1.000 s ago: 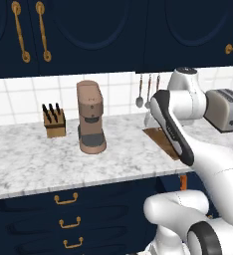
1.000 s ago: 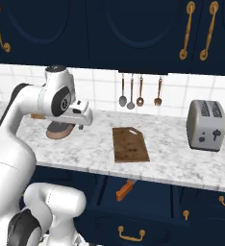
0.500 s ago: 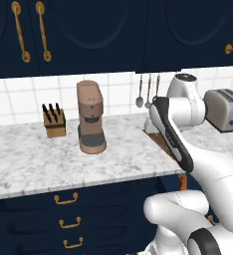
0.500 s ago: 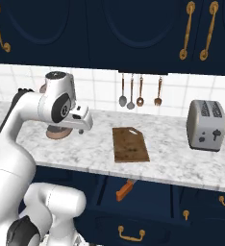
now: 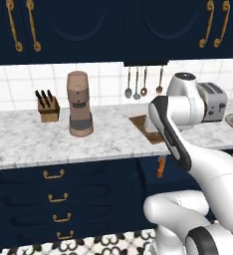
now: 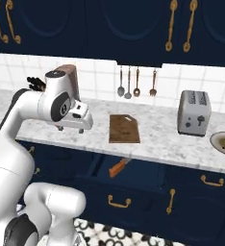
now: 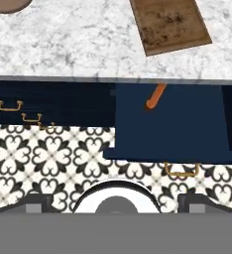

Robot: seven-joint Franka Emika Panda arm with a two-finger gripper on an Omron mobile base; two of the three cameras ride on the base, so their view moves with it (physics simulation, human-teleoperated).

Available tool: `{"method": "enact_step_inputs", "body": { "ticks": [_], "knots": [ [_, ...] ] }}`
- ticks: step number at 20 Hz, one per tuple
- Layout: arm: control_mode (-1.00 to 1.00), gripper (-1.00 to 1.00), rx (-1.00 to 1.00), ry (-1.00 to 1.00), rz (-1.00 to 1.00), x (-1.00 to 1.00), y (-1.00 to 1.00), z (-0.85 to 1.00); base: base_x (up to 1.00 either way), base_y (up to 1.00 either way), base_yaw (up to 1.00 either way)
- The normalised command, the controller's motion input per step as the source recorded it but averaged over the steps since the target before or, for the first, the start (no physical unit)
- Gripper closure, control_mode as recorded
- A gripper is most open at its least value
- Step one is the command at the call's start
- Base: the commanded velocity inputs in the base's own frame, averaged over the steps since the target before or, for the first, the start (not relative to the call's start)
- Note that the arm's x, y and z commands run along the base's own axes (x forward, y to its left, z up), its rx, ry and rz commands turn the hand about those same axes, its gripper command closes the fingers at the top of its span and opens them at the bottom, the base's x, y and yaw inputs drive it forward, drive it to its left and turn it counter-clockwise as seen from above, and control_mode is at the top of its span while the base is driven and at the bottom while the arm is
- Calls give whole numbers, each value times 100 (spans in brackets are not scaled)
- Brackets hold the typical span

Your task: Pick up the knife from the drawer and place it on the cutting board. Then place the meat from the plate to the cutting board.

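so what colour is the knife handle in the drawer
Orange; the knife handle shows best in the hand view, inside the open navy drawer.

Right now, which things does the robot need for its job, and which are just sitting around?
Needed: knife in the open drawer, cutting board, plate.

Just sitting around: toaster, knife block, coffee machine, hanging spoons.

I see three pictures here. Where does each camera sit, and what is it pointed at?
Left base view: behind the arm on its left, facing the counter and coffee machine; arm at lower right.
Right base view: behind on the right, facing the cutting board and toaster; arm at left.
Hand view: on the hand, looking down at the open drawer holding the knife.
All three share board and knife.
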Motion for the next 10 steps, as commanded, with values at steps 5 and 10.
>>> {"method": "enact_step_inputs", "body": {
  "ticks": [5,10],
  "knots": [
    [100,-100,0,0,0,0,0,0,-13,-100,31],
    [100,-100,0,0,0,0,0,0,-1,-100,35]
  ]
}}
